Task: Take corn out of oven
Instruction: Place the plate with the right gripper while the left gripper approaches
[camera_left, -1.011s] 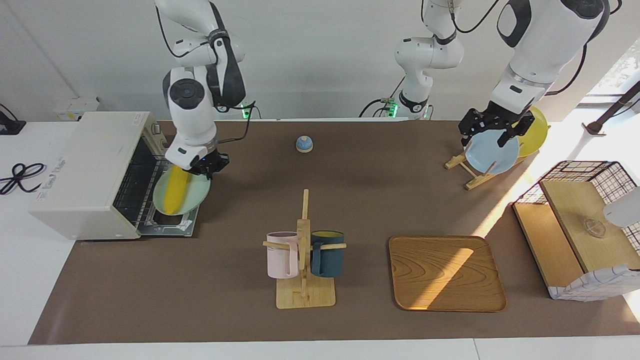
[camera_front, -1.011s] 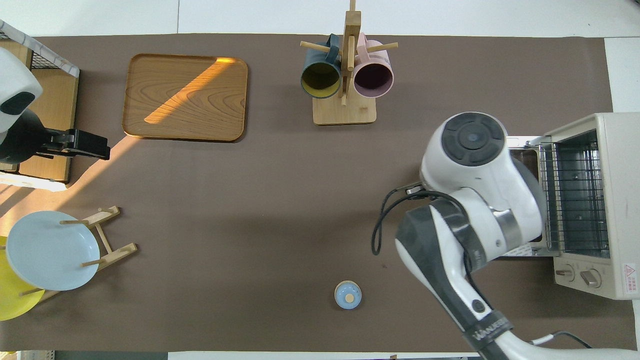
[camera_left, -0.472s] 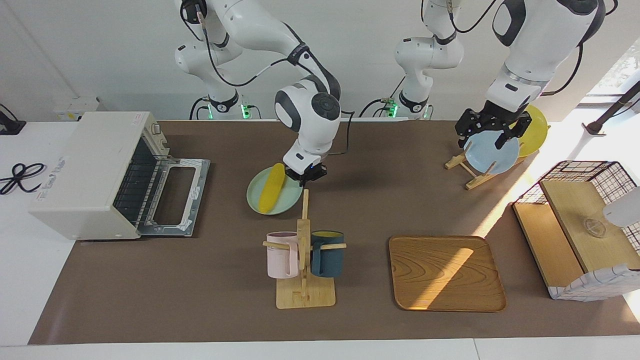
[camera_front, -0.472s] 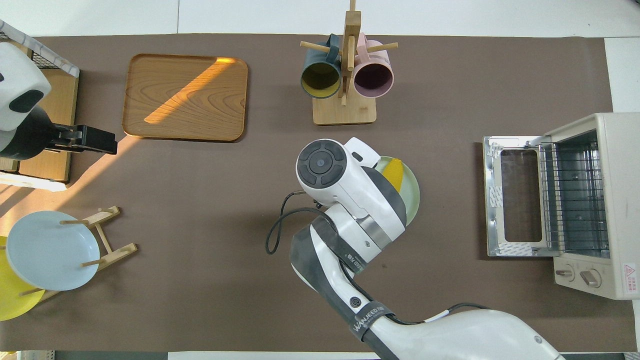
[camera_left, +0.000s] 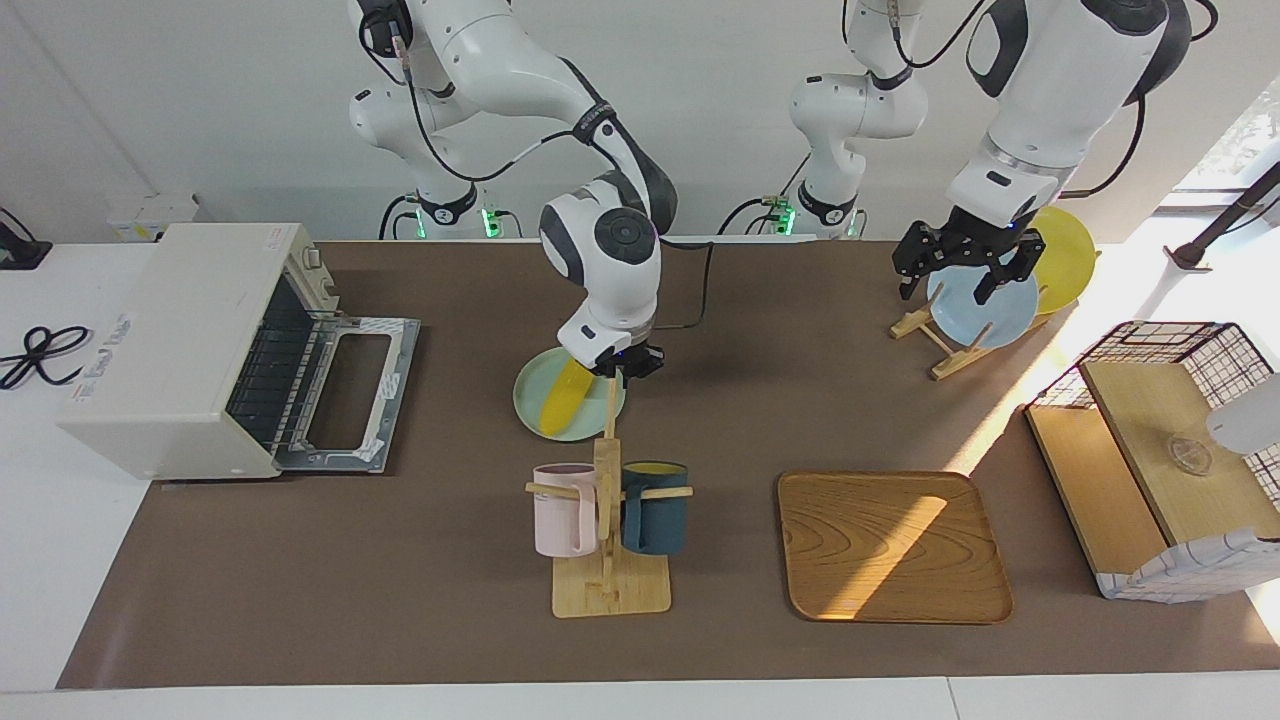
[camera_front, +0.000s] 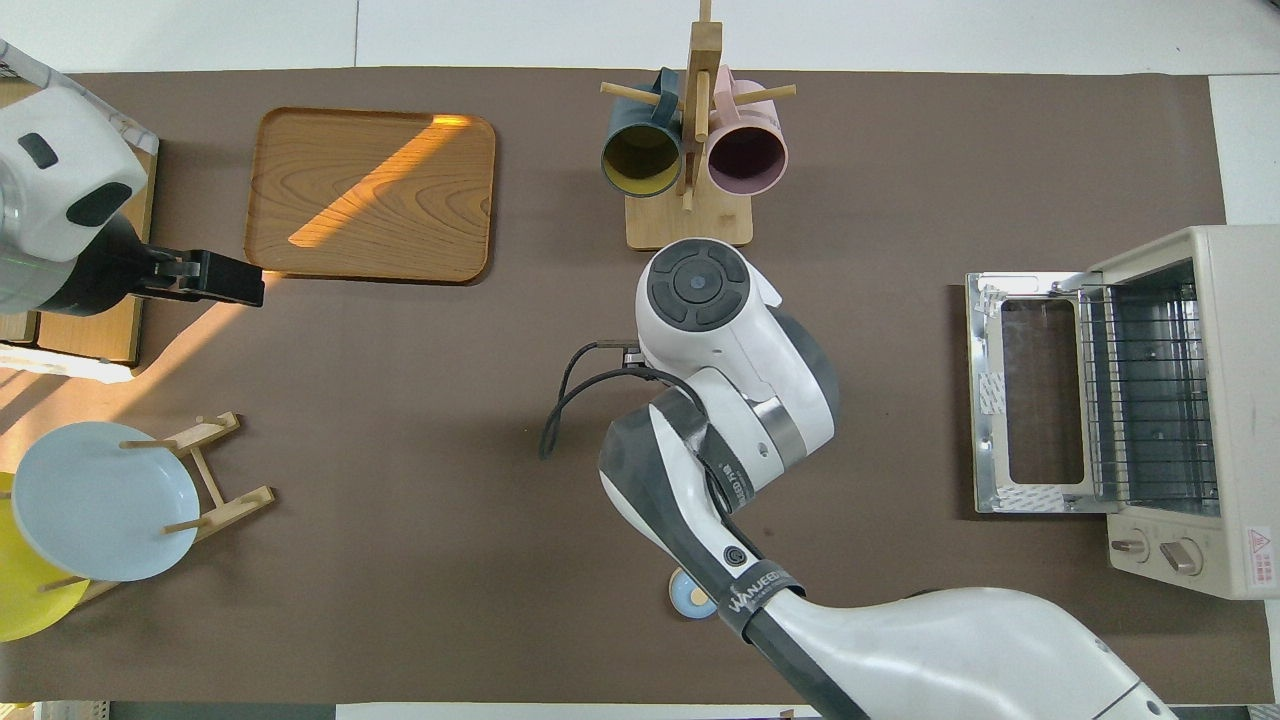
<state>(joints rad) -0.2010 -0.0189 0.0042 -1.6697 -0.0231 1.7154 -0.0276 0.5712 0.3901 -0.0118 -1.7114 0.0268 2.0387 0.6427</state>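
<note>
Since half a second ago the right gripper (camera_left: 622, 364) has carried the pale green plate (camera_left: 535, 397) with the corn (camera_left: 563, 397) a little farther from the robots, toward the mug rack (camera_left: 607, 500), and the plate now looks to rest on the brown table (camera_left: 400, 560). The corn lies on that plate, well clear of the oven (camera_left: 190, 345). The right gripper sits at the plate's rim on the side toward the left arm's end; whether its fingers still pinch the rim or have begun to part I cannot tell.

The left gripper (camera_left: 953, 264) hangs beyond the plate stand (camera_left: 935, 340), its fingers spread wide and holding nothing, near the wooden tray's corner. A small blue bell (camera_front: 690, 592) is partly hidden under the right arm in the overhead view.

Farther out, the oven stands at the right arm's end of the table, its door (camera_left: 350, 395) dropped flat and the wire shelf (camera_front: 1150, 400) bare. The rack's upright post rises just beside the plate, with the pink mug (camera_left: 563, 510) and dark blue mug (camera_left: 655, 507) hung on its pegs. Toward the left arm's end lie the wooden tray (camera_left: 890, 545) and the wire basket (camera_left: 1165, 450).
</note>
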